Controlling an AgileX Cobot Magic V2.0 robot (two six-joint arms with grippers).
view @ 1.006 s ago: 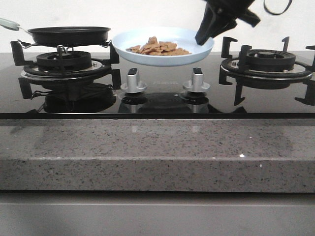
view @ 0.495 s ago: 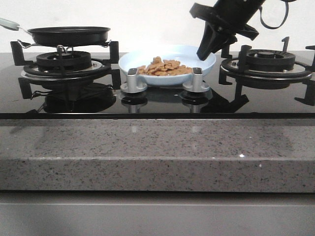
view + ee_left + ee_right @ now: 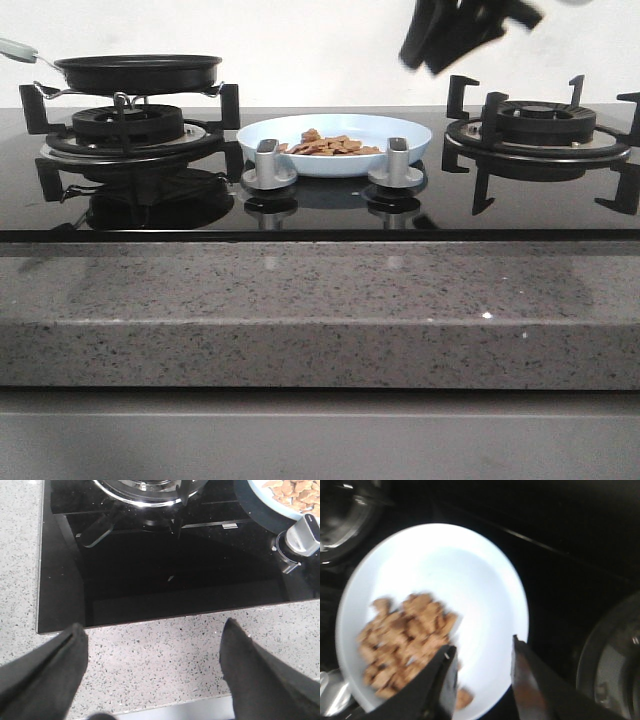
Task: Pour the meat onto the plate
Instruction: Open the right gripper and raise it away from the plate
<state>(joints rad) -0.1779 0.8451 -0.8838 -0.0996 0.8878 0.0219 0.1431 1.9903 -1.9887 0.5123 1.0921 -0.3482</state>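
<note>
The pale blue plate [image 3: 422, 136] rests flat on the black glass hob between the two burners, with the heap of reddish-brown meat [image 3: 325, 146] in its middle. My right gripper [image 3: 438, 48] hangs blurred in the air above the plate's right side, clear of it. In the right wrist view that gripper [image 3: 482, 650] is open, nothing between its fingers, with the plate [image 3: 470, 575] and meat [image 3: 405, 640] below. My left gripper [image 3: 152, 632] stands open over the speckled counter edge; the plate's rim [image 3: 256, 491] and some meat [image 3: 295, 490] show far off.
A black frying pan [image 3: 140, 70] sits on the left burner [image 3: 125, 128], its pale handle pointing left. Two silver knobs [image 3: 268, 165] [image 3: 391, 163] stand just in front of the plate. The right burner grate [image 3: 535, 125] is bare. A grey stone counter [image 3: 320, 300] runs along the front.
The plate, held tilted in the air by my right gripper, came down flat onto the hob. The right gripper let go of its rim and rose up and away.
</note>
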